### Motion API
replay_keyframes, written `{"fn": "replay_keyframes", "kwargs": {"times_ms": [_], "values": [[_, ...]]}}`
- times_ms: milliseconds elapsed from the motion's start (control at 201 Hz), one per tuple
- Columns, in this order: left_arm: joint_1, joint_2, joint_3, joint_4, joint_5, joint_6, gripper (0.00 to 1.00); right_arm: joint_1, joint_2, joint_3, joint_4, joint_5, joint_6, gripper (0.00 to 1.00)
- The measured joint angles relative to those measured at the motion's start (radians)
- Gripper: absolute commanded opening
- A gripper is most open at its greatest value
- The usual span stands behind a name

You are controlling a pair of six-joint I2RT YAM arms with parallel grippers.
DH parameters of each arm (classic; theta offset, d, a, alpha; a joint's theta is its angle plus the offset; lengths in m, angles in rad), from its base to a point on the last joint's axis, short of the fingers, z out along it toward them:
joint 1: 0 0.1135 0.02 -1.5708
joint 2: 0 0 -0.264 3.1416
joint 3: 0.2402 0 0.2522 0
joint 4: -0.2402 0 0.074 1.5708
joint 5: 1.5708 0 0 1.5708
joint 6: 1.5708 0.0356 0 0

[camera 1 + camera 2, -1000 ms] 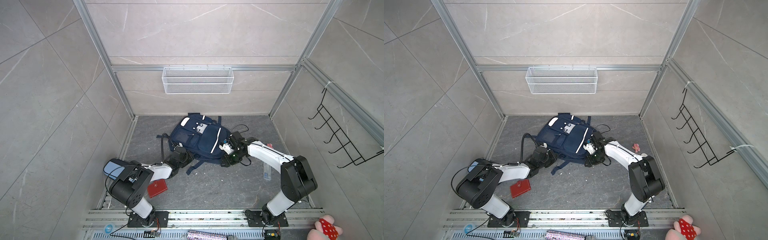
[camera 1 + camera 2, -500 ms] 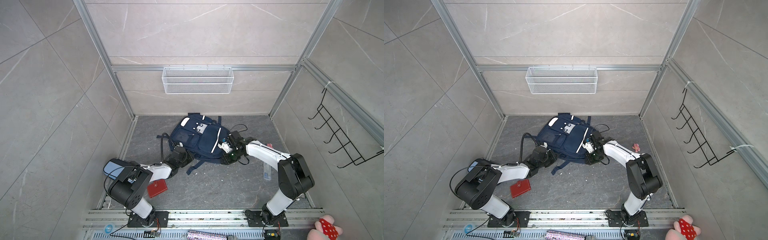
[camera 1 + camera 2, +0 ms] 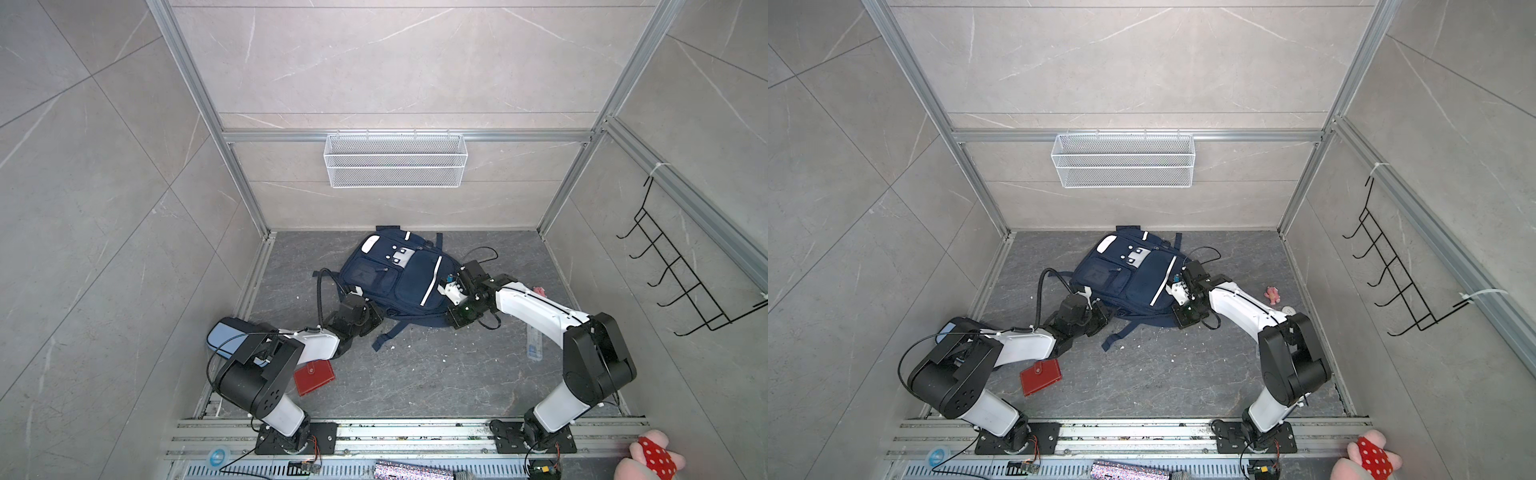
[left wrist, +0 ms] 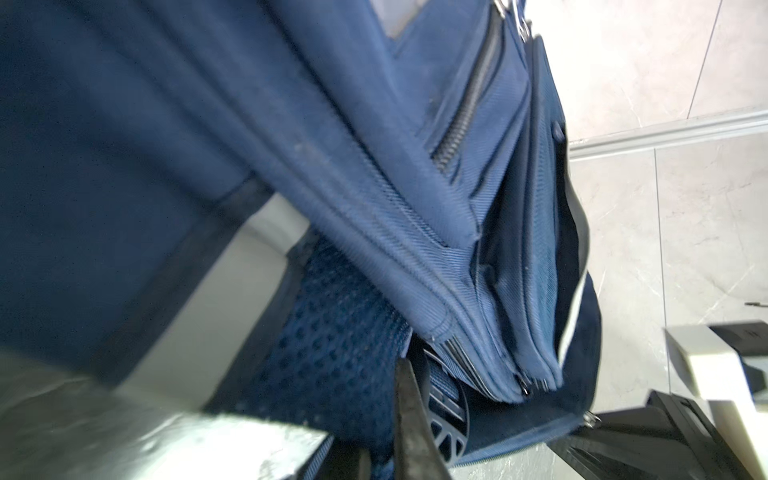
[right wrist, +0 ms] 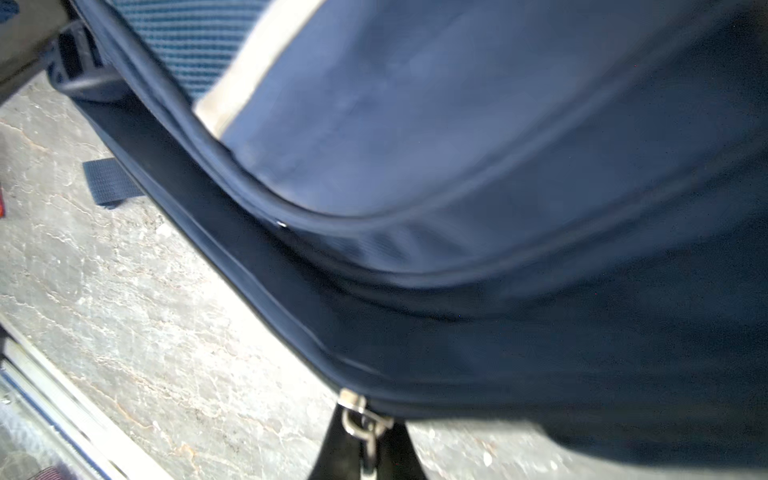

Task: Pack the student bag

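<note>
The student bag [image 3: 399, 282] [image 3: 1129, 278], a navy backpack with white stripes, lies flat at the back of the floor, front up. My left gripper [image 3: 374, 313] [image 3: 1096, 316] is at its near left edge. In the left wrist view this gripper [image 4: 390, 453] is shut on the bag's blue mesh fabric [image 4: 332, 353]. My right gripper [image 3: 452, 322] [image 3: 1179, 320] is at the bag's near right corner. In the right wrist view it [image 5: 365, 457] is shut on a metal zip pull [image 5: 359, 419] hanging from the bag's edge [image 5: 457, 249].
A red wallet [image 3: 314, 376] and a light-blue pencil case [image 3: 224, 332] lie by the left arm's base. A clear ruler-like item [image 3: 535, 345] and a small pink toy [image 3: 1272, 294] lie to the right. A wire basket [image 3: 395, 160] hangs on the back wall and a hook rack [image 3: 681, 282] on the right wall.
My right gripper has closed its jaws on the zip pull at the bag's near right corner. The left arm and the bag have stayed in place.
</note>
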Motion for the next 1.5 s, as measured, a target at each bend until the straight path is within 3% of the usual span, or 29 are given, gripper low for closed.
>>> {"fn": "replay_keyframes", "kwargs": {"times_ms": [354, 553, 597, 697, 792, 991, 1190, 1404, 1504], "values": [[0.146, -0.042, -0.015, -0.038, 0.077, 0.009, 0.0, 0.013, -0.019, -0.005, -0.049, 0.118, 0.026, 0.0], [0.235, -0.034, 0.042, -0.13, 0.14, 0.04, 0.0, 0.027, -0.026, -0.003, -0.045, 0.122, 0.034, 0.0], [0.241, -0.023, 0.082, -0.179, 0.146, 0.057, 0.19, 0.037, -0.03, 0.0, -0.044, 0.124, 0.034, 0.0], [0.246, -0.005, 0.178, -0.282, 0.107, 0.106, 0.74, 0.072, -0.042, 0.005, -0.047, 0.138, 0.034, 0.0], [0.229, -0.019, 0.241, -0.366, 0.058, 0.137, 0.93, 0.128, -0.055, 0.008, -0.05, 0.143, 0.034, 0.0], [0.063, -0.186, 0.243, -0.6, -0.036, 0.146, 0.91, 0.289, -0.058, 0.031, -0.024, 0.087, 0.038, 0.0], [-0.158, -0.359, 0.156, -0.688, -0.102, 0.035, 0.91, 0.34, -0.058, 0.03, 0.024, 0.004, 0.049, 0.0], [-0.202, -0.33, 0.079, -0.638, -0.133, -0.107, 0.86, 0.373, -0.058, -0.001, 0.105, -0.069, 0.087, 0.0], [-0.206, -0.277, 0.075, -0.589, -0.148, -0.162, 0.69, 0.381, -0.058, -0.021, 0.129, -0.084, 0.098, 0.0]]}}
